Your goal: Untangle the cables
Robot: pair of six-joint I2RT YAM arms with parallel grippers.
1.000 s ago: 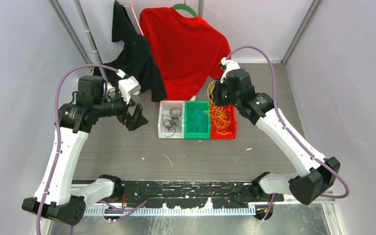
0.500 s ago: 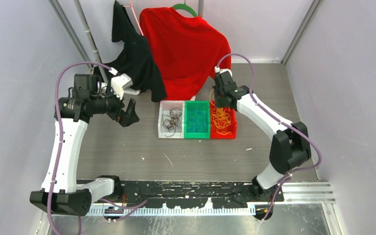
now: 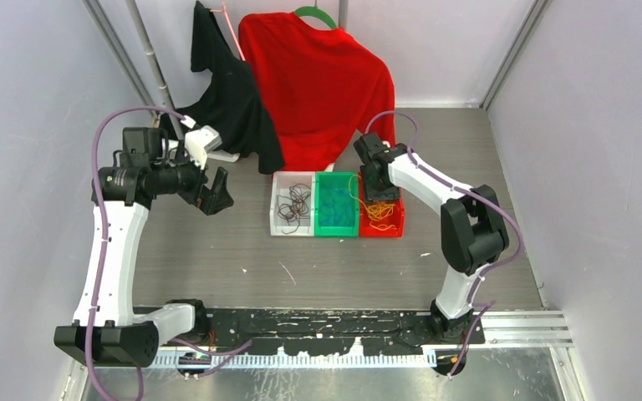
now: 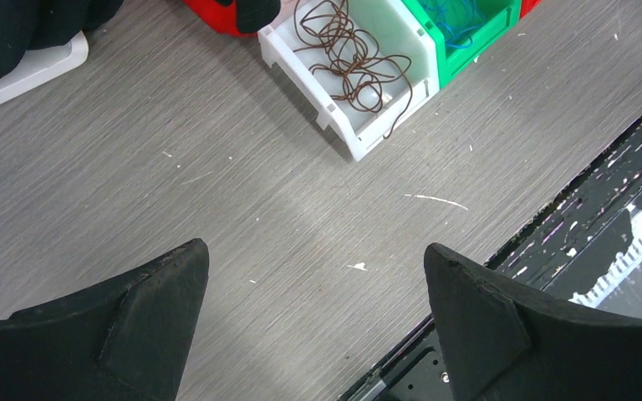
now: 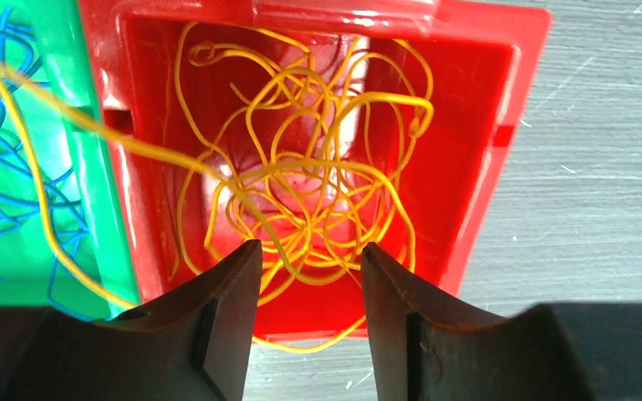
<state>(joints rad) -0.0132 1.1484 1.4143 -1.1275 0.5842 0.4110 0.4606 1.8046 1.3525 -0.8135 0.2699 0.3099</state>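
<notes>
Three bins stand side by side mid-table. The white bin [image 3: 277, 224] holds dark brown cables [image 3: 292, 205], the green bin [image 3: 336, 227] blue cables [image 3: 334, 202], and the red bin [image 3: 394, 225] orange-yellow cables [image 3: 378, 213]. My right gripper [image 5: 309, 246] hangs open just above the orange-yellow cables [image 5: 301, 167], nothing between its fingers. One orange-yellow strand [image 5: 33, 167] trails over the green bin's wall [image 5: 92, 175] onto the blue cables [image 5: 0, 192]. My left gripper [image 4: 313, 246] is wide open over bare table, left of the white bin [image 4: 359, 138] and its brown cables [image 4: 351, 58].
A red shirt [image 3: 318, 83] on a hanger and a black garment [image 3: 226, 92] hang at the back, close behind the bins. A metal pole [image 3: 150, 58] stands at the back left. A black rail [image 3: 318, 326] runs along the near edge.
The right arm came down and forward over the red bin and its jaws opened; the orange-yellow cables it had lifted now lie in the bin. The left arm drew back slightly left.
</notes>
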